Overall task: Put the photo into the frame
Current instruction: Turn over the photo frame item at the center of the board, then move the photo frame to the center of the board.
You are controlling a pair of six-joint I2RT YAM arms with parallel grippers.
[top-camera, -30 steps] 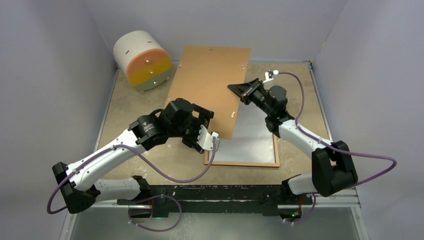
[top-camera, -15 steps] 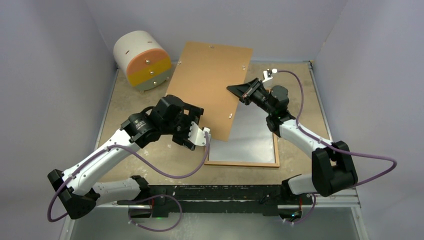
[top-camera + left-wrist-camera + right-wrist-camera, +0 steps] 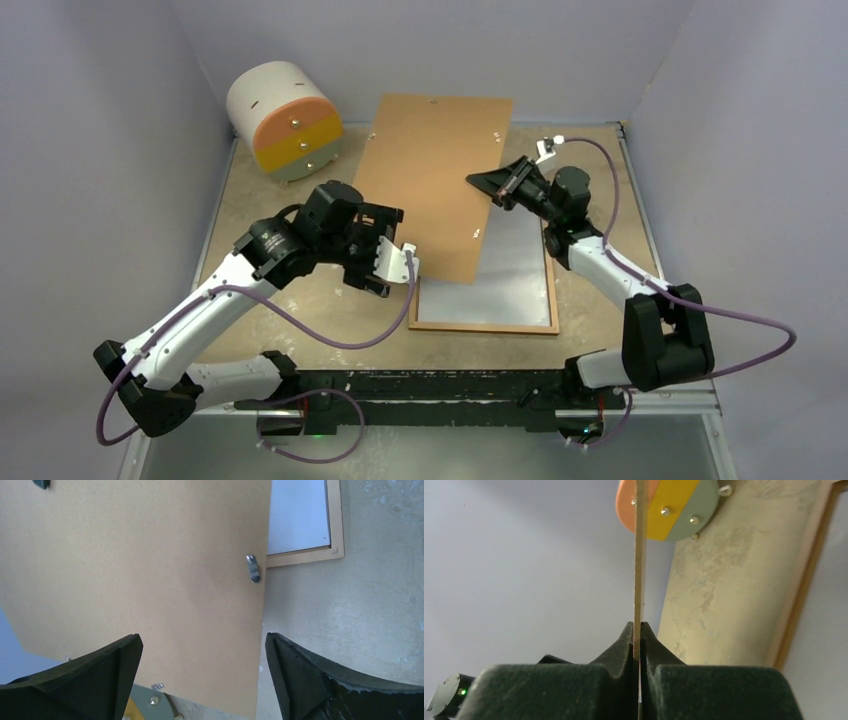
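Frame: your frame (image 3: pixel 487 326) lies flat on the table (image 3: pixel 262 205), with its orange-brown rails showing along the near and right sides.
Inside the frame: a pale surface (image 3: pixel 510 270) fills the opening. You cannot tell whether it is the photo lying white side up or the bare glass, and no printed picture shows in any view.
Backing board: the brown backing board (image 3: pixel 430 175) is raised and tilted over the frame's left and far part. Its near corner hangs above the frame's opening, and whether it touches the frame you cannot tell.
Clip: a small metal turn clip (image 3: pixel 253 568) sits at the board's edge, just beside the frame's corner in the left wrist view.
Right gripper: your right gripper (image 3: pixel 485 182) is above the frame's far end, its jaws pressed together on the board's thin edge and pinching it.
Left gripper: your left gripper (image 3: pixel 400 256) is just left of the frame, its jaws spread wide and holding nothing, facing the board's flat side.
Cylinder: a white cylinder with an orange, yellow and green face (image 3: pixel 285 120) stands well apart from the frame, at the far left.
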